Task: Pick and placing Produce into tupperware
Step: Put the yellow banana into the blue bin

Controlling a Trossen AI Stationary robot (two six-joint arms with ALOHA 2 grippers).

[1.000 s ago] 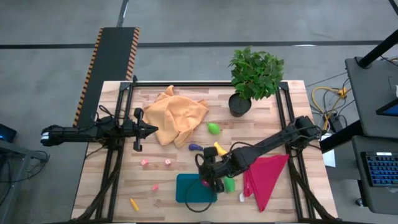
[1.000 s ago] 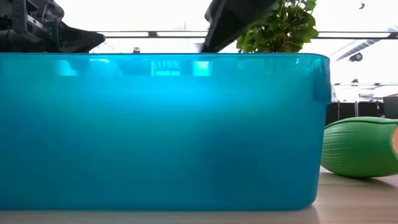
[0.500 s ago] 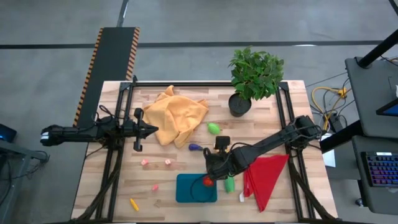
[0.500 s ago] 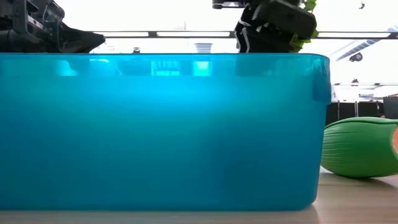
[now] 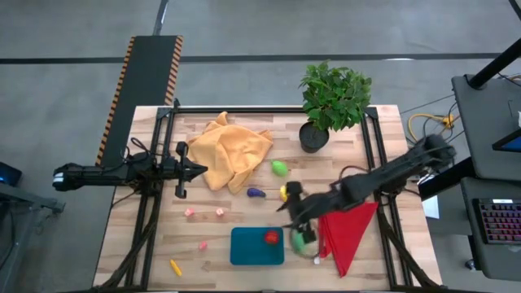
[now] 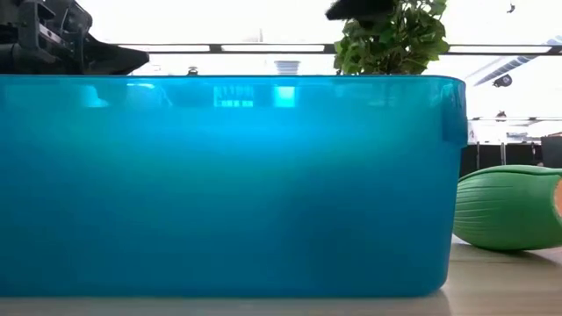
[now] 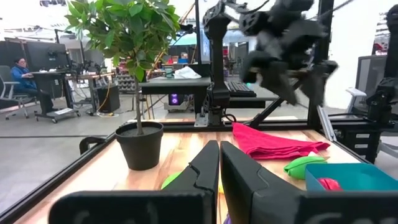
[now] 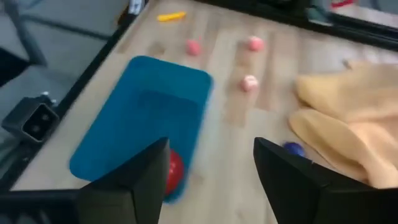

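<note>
From the high view, the round red toy tomato (image 5: 270, 237) lies inside the shallow teal-blue rectangular plastic tupperware (image 5: 247, 251), so that piece looks delivered, and the step in hand is, I judge, the choice of the next piece. The right gripper (image 5: 291, 213) hangs just beside the container's far right corner, carrying nothing. Very near these jaws lie the yellow toy banana (image 5: 283, 192), the small purple toy eggplant (image 5: 256, 193) and a green ribbed toy vegetable (image 5: 299, 240), which sits between the container and the red cloth (image 5: 347, 230). A second green toy piece (image 5: 279, 168) lies farther off, toward the potted leafy plant (image 5: 332, 98). The next move calls for a short reach and a clean descent. The left gripper (image 5: 198, 168) waits well apart, at the edge of the orange cloth (image 5: 231, 149).

In the low view, the tupperware wall (image 6: 228, 184) fills almost the whole frame, and the green vegetable (image 6: 507, 209) rests on the wooden worktop (image 6: 500, 281) just beside it. The gap there seems narrow for the jaws.

In the left wrist view, the left jaws are pressed together, with the plant pot (image 7: 139, 144) and the red cloth (image 7: 273, 142) beyond them.

In the right wrist view, the right jaws are spread wide and empty. Beyond the left finger I see the container (image 8: 146, 118) with the tomato (image 8: 174, 170) at its near end. Three tiny pink bits (image 8: 249, 82) and the orange toy carrot (image 8: 170, 17) lie beyond on open wood, with free room around them.
</note>
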